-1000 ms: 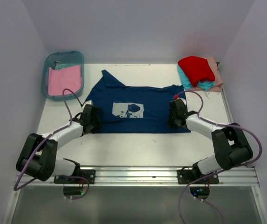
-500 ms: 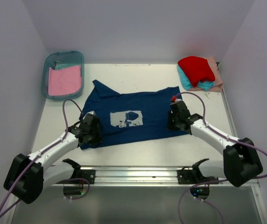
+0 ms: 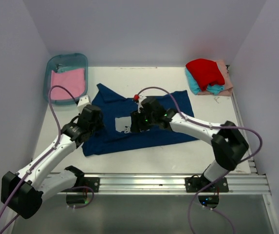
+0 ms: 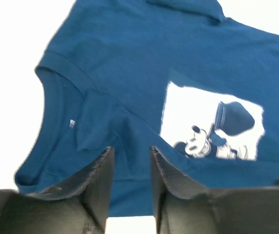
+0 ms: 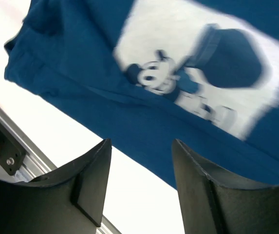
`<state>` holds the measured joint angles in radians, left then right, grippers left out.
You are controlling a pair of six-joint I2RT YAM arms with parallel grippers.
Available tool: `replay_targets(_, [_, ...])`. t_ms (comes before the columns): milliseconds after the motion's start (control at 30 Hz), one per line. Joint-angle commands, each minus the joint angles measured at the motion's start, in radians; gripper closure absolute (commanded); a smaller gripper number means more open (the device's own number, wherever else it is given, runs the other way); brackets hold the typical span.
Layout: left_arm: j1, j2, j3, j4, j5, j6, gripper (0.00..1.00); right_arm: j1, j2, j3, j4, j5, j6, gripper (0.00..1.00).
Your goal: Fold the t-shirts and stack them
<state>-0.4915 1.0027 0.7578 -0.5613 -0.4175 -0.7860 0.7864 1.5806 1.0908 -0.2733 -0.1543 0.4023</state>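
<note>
Left gripper (image 3: 90,119) hovers with its jaws slightly apart and empty near the collar of the navy blue cloth t-shirt (image 3: 112,139). A second ago it was pinched shut on that shirt's near-left edge. Right gripper (image 3: 138,121) has let go too. It was closed at the shirt's right edge and now hangs with jaws spread over the pale square cartoon print (image 5: 178,48), nothing between them. Beneath both, the shirt lies loose on the white bench (image 3: 144,161), skewed and shifted leftward since then. Far beyond the left gripper, a plain pink t-shirt (image 3: 67,83) sits in a teal translucent plastic bin (image 3: 66,57). Well beyond the right gripper, a heap of red, teal and peach shirts (image 3: 206,73) rests unchanged.
</note>
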Motion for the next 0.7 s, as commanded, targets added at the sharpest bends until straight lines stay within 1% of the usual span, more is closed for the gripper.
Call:
replay_targets(0, [0.031, -0.025, 0.026, 0.026, -0.078, -0.001, 0.56, 0.065, 0.109, 0.081, 0.061, -0.068, -0.007, 0.42])
replay_targets(33, [0.037, -0.036, 0.028, 0.029, -0.086, -0.002, 0.52, 0.079, 0.136, 0.128, 0.059, -0.068, -0.006, 0.42])
replay_targets(67, [0.044, -0.062, 0.031, 0.028, -0.095, -0.004, 0.42, 0.105, 0.194, 0.158, 0.042, -0.067, -0.005, 0.42])
replay_targets(100, [0.047, -0.078, 0.031, 0.028, -0.105, -0.004, 0.36, 0.118, 0.218, 0.211, 0.036, -0.062, -0.011, 0.42])
replay_targets(133, [0.048, -0.091, 0.034, 0.028, -0.127, -0.005, 0.27, 0.144, 0.241, 0.237, 0.029, -0.059, -0.014, 0.42])
replay_targets(167, [0.048, -0.12, 0.04, 0.021, -0.138, -0.006, 0.24, 0.157, 0.293, 0.266, 0.005, -0.06, -0.014, 0.42])
replay_targets(233, [0.05, -0.145, 0.048, 0.011, -0.167, -0.007, 0.16, 0.181, 0.335, 0.343, -0.007, -0.051, -0.022, 0.43])
replay_targets(333, [0.05, -0.187, 0.043, 0.003, -0.178, -0.006, 0.1, 0.221, 0.413, 0.446, -0.05, -0.031, -0.036, 0.44])
replay_targets(500, [0.05, -0.23, 0.032, -0.028, -0.185, -0.027, 0.08, 0.249, 0.522, 0.587, -0.104, -0.025, -0.036, 0.47])
replay_targets(667, [0.05, -0.266, 0.023, -0.046, -0.202, -0.036, 0.07, 0.277, 0.581, 0.655, -0.144, -0.008, -0.04, 0.5])
